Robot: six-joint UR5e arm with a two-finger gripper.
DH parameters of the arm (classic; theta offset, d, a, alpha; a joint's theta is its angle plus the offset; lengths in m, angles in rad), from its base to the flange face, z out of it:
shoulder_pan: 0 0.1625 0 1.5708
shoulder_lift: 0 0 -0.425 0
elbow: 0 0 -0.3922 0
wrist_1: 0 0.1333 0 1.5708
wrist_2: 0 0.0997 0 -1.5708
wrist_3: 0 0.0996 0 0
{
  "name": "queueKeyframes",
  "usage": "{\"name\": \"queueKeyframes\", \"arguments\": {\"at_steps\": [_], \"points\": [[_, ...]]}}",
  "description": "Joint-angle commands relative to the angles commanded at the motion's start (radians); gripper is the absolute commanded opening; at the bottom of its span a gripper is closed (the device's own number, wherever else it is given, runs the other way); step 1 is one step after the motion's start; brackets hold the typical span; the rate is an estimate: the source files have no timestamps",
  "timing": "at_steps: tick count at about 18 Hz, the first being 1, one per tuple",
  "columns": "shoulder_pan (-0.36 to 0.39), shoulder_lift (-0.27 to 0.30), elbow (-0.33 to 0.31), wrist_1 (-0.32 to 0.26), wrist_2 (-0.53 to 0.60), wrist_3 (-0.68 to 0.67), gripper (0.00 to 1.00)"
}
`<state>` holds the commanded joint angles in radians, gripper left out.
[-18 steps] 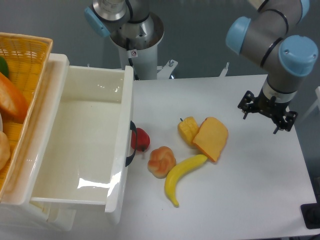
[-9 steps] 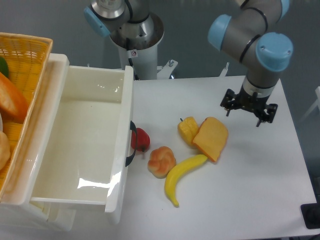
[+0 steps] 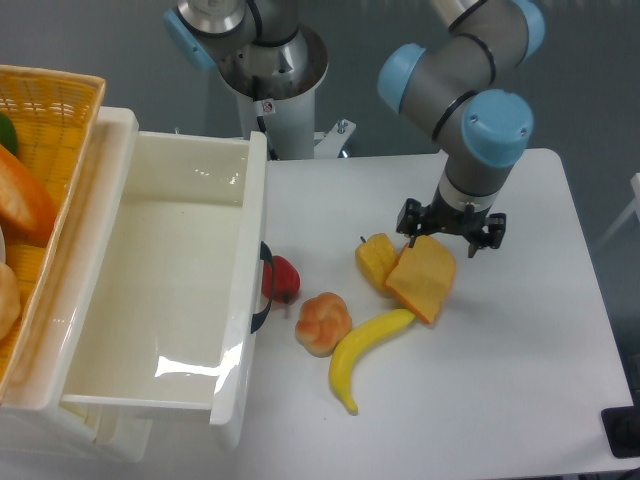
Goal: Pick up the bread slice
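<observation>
The bread slice is a thick orange-tan toast with a darker crust, lying flat on the white table, leaning against a small yellow lumpy toy. My gripper hangs above the slice's far upper edge, pointing down. Its two dark fingers stand apart on either side of that edge, open, with nothing between them.
A yellow banana lies just below the slice. A pale knotted bun and a red toy lie to the left. A white bin stands at the left, with a wicker basket beyond it.
The gripper has moved left across the table, from the right edge to above the bread slice's top edge. The toys have not moved.
</observation>
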<state>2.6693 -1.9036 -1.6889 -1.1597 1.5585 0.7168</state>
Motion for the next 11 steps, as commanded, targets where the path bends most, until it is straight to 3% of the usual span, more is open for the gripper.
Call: {"name": "queueKeyframes", "arguments": {"at_steps": [5, 11], "points": [[-0.054, -0.009, -0.011, 0.003, 0.003, -0.048, 1.0], [-0.062, -0.025, -0.012, 0.014, 0.006, -0.046, 0.98]]}}
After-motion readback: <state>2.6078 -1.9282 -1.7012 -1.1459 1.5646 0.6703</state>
